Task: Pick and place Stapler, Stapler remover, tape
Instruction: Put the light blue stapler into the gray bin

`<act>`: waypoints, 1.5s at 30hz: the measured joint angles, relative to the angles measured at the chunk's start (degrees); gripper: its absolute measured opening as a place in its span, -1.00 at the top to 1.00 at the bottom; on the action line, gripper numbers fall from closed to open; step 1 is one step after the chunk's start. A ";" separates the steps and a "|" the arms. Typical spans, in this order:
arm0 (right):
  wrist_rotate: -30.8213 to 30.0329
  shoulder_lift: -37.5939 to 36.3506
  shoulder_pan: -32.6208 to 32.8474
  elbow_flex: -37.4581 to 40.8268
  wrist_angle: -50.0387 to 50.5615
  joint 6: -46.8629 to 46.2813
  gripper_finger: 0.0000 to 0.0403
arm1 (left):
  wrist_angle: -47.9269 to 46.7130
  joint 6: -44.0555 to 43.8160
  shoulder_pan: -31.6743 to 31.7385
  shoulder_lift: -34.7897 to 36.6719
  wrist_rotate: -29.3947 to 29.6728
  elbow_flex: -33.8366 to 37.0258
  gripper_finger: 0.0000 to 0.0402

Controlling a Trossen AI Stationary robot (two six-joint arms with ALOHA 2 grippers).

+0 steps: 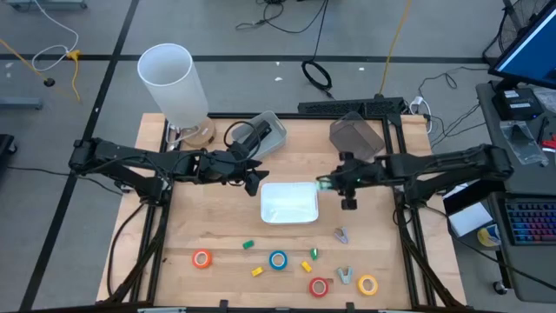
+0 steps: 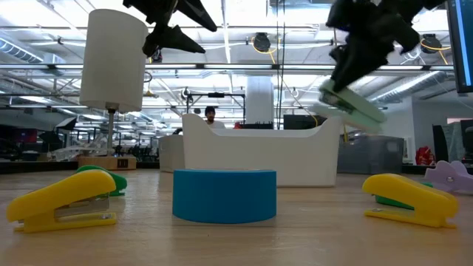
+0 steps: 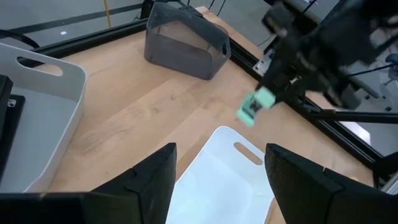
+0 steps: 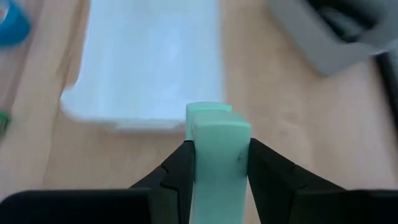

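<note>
You see the right end effector [image 1: 326,183] grasping a pale green stapler [image 4: 216,158], with one dark finger on each side of it. It holds the stapler in the air, just beside the right edge of the white tray [image 1: 289,203], above the tray's rim as the low view shows it. The stapler is tilted, with one end lower.

The left end effector [image 1: 257,178] is released, its fingers spread wide with nothing between them. It hangs just beside the upper left corner of the white tray.

The white tray stands in the middle of the wooden surface [image 1: 208,226]. Behind the tray you find a light grey bin [image 1: 271,133] on the left and a dark grey bin [image 1: 356,135] on the right. A white cylinder [image 1: 172,83] stands farther to the left, behind the tray.

In front of the tray lie the tape rolls: the orange tape [image 1: 202,258] far to the left, the blue tape [image 1: 278,259] directly in front, the red tape [image 1: 319,286] and the yellow tape [image 1: 367,284] nearer to the front edge on the right. Small yellow staplers [image 1: 257,271] and green pieces lie between the rolls. A small grey stapler remover [image 1: 341,234] lies just in front of the right corner of the tray, and a second one [image 1: 345,276] lies between the red tape and the yellow tape.
</note>
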State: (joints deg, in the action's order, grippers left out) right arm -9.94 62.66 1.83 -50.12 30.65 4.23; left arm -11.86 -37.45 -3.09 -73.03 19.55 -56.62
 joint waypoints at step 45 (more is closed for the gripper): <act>-25.96 19.61 -12.34 -3.58 -73.11 -46.53 0.45 | 23.07 34.30 -5.84 -2.99 34.79 0.00 -0.20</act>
State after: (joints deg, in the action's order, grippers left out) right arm -35.90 82.27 -10.52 -53.69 -42.46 -42.30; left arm 11.22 -3.15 -8.93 -76.02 54.34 -56.62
